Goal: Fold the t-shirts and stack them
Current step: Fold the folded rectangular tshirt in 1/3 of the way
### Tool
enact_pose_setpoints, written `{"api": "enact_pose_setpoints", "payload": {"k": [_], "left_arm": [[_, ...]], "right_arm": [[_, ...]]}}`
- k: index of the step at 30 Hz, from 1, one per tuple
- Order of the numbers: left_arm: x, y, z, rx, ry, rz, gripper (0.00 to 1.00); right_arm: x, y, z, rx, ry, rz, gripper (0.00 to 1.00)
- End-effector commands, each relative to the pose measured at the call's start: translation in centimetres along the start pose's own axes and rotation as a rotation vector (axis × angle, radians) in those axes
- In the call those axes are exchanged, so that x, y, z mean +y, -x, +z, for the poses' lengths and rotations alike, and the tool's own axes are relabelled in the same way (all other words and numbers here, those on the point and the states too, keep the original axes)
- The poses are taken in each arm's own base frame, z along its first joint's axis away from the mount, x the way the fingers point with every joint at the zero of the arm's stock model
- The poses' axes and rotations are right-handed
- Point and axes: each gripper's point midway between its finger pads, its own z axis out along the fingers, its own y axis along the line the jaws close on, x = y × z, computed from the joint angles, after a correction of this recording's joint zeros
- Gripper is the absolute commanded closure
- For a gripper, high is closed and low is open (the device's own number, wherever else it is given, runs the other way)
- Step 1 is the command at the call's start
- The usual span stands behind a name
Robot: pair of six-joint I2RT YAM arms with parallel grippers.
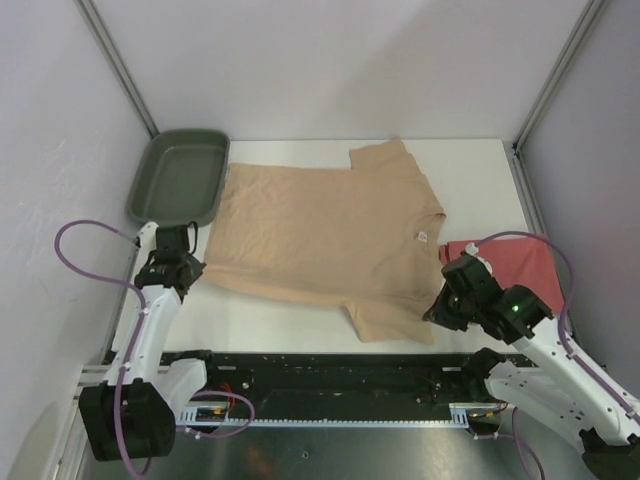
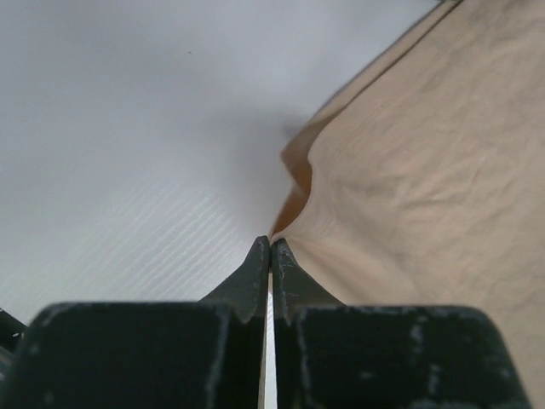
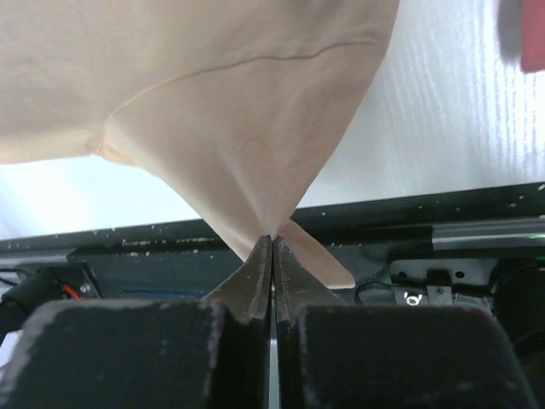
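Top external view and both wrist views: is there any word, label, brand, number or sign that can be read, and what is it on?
Neck tag at the collar of the tan t-shirt: a small white tag with faint marks, too small to read.
Green tray and red shirt: no lettering visible.
Both wrist views: no text at all.

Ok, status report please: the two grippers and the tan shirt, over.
Left gripper shut on tan t-shirt, hem corner. Right gripper shut on its near sleeve. Shirt spread flat, unfolded. Red t-shirt beside right arm, not blocking.
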Motion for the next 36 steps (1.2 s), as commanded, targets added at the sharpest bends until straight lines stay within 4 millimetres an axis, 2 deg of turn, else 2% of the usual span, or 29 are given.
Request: {"api": "enact_pose_setpoints", "payload": {"k": [1,3,7,11,14,17,20,29,36], "left_arm": [[-2.2,1.7,0.0,-0.046,-0.022,0.055,1.0],[-4.2,2.5,0.4,-0.044,-0.026,0.08,1.0],[-8.1,3.5,2.6,-0.014,-0.011,0.117,1.0],[-11.0,4.0,5.9,0.028,0.02,0.157,1.0],[-12.5,4.2,7.6,0.045,0.027,0.173,1.0],[-13.0,4.4,8.6,0.05,0.04,0.172,1.0],[-13.1,4.2,9.3,0.057,0.05,0.171,1.0],[-11.3,5.5,9.3,0.025,0.092,0.139,1.0],[-10.4,4.5,9.9,0.047,0.117,0.141,1.0]], "right_arm": [[1.2,3.6,0.6,-0.084,-0.028,-0.051,1.0],[3.2,6.3,2.3,-0.097,-0.013,-0.076,1.0],[6.3,13.3,5.8,-0.162,0.013,-0.073,1.0],[7.9,19.3,9.5,-0.203,0.009,-0.058,1.0],[7.9,21.9,12.6,-0.207,-0.027,-0.059,1.0],[7.1,22.9,15.3,-0.182,-0.046,-0.034,1.0],[6.6,23.6,16.4,-0.185,-0.049,-0.014,1.0],[5.2,25.0,15.2,-0.225,-0.079,0.0,1.0],[4.4,25.0,15.6,-0.214,-0.101,0.01,1.0]]}}
